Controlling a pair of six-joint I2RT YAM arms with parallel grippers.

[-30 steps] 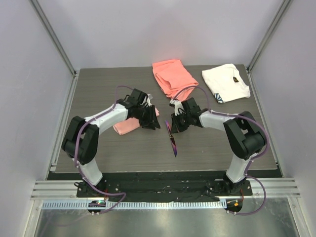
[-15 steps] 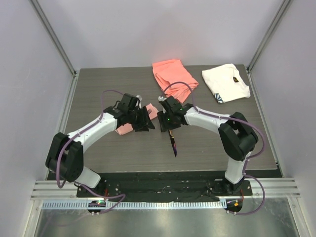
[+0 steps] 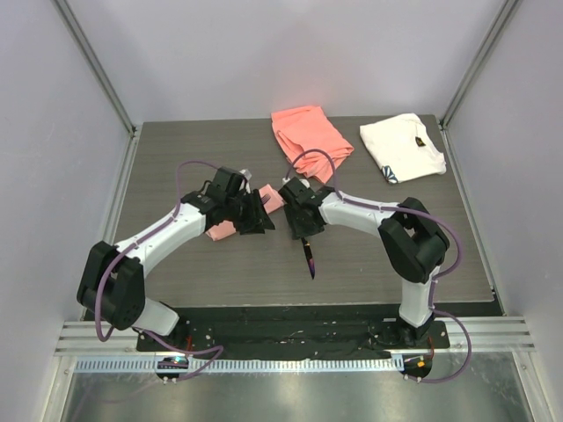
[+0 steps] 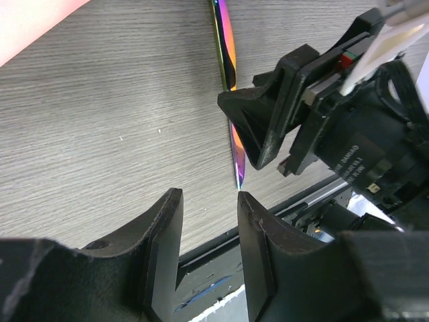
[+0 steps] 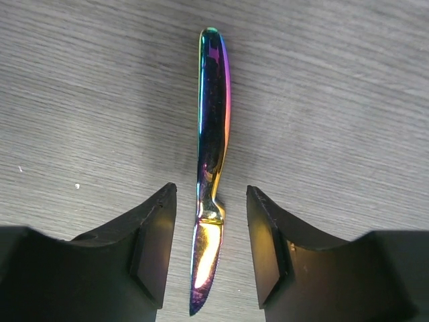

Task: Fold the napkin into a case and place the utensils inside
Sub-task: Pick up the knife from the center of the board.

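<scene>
Lying on the table [image 3: 176, 176], outside the case [image 3: 217, 231]: one knife [image 5: 213, 127].

The napkin [image 3: 221, 230], matte pale pink and folded into a narrow oblong, lies flat on the bench [image 3: 176, 158], near-left of the coral-orange cloth [image 3: 310, 139] and partly hidden. A slim knife [image 5: 213, 121] with a purple-gold iridescent sheen lies flat, straight nearward of that cloth and apart from the napkin.
</scene>
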